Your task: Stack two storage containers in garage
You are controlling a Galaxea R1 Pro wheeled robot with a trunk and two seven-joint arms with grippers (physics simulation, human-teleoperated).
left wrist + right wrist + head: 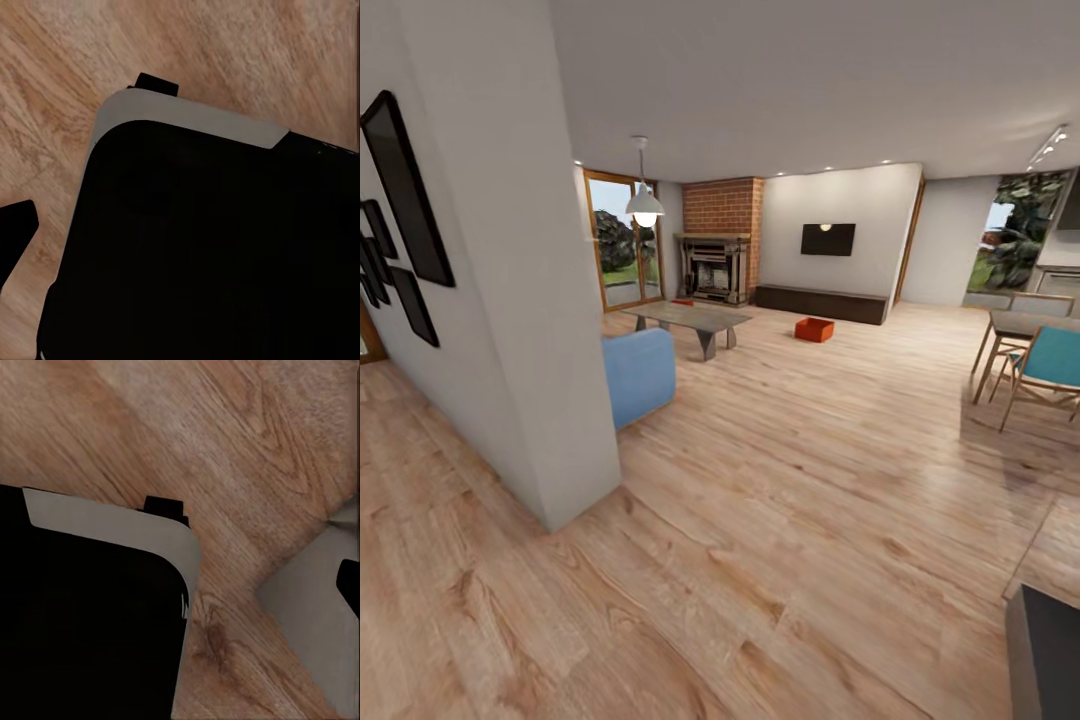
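I am in the living room, on its light wood-plank floor (790, 520). One orange-red storage container (815, 329) sits on the floor far ahead, in front of the long dark bench (820, 302). A small red shape (682, 301) lies by the fireplace behind the coffee table; it may be the other container. In the left wrist view one dark fingertip (15, 232) shows at the frame edge over wood planks, beside my black base (210, 247). The right wrist view shows a dark fingertip (349, 585) in the same way. Neither holds anything that I can see.
A white wall corner (560, 400) juts out close on the left, with the blue sofa (640, 375) behind it. The coffee table (695, 320) stands mid-room. A dining table and teal chair (1050, 365) are on the right. A dark object (1045, 650) sits at the lower right corner.
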